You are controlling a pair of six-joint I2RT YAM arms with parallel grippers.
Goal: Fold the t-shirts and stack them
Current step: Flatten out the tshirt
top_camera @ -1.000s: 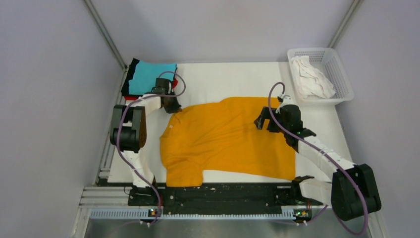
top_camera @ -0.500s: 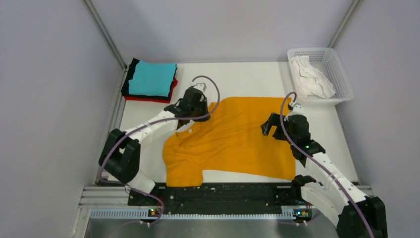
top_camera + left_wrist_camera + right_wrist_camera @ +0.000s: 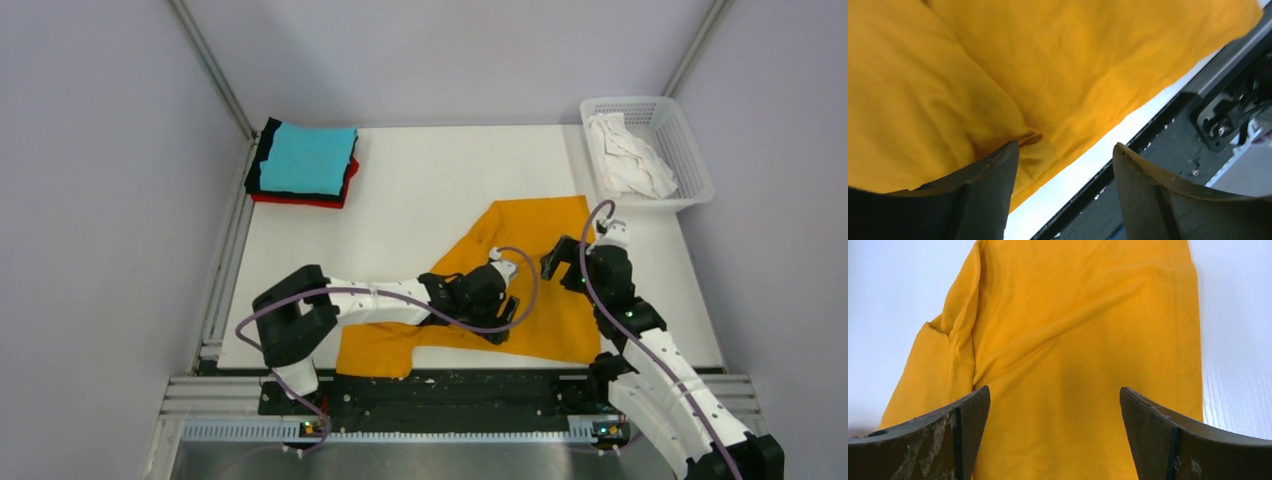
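The orange-yellow t-shirt [image 3: 535,228] lay on the table [image 3: 420,190], right of centre. Its left portion was doubled over on a diagonal, so the outline tapered toward the far right corner, and one sleeve lay flat at the near edge. The left gripper [image 3: 1065,147] sat low over the near part of the cloth with its jaws partly apart. A small pucker of fabric lay against the inner face of one finger, but nothing was clamped. The right gripper [image 3: 1054,390] hovered above the shirt's right half with its jaws spread wide and nothing between them. The folded stack [image 3: 300,190] stood at the far left corner, well apart, with the cyan t-shirt [image 3: 308,158] on top. A white t-shirt [image 3: 625,155] waited in the basket [image 3: 694,160] at the far right. I judged the first lengthwise fold of the orange-yellow t-shirt to be the step in hand, with the laid-over flap just let go. The next move called for closing the left gripper on the cloth again. After that, the skewed edge needed squaring before the opposite side was folded in.
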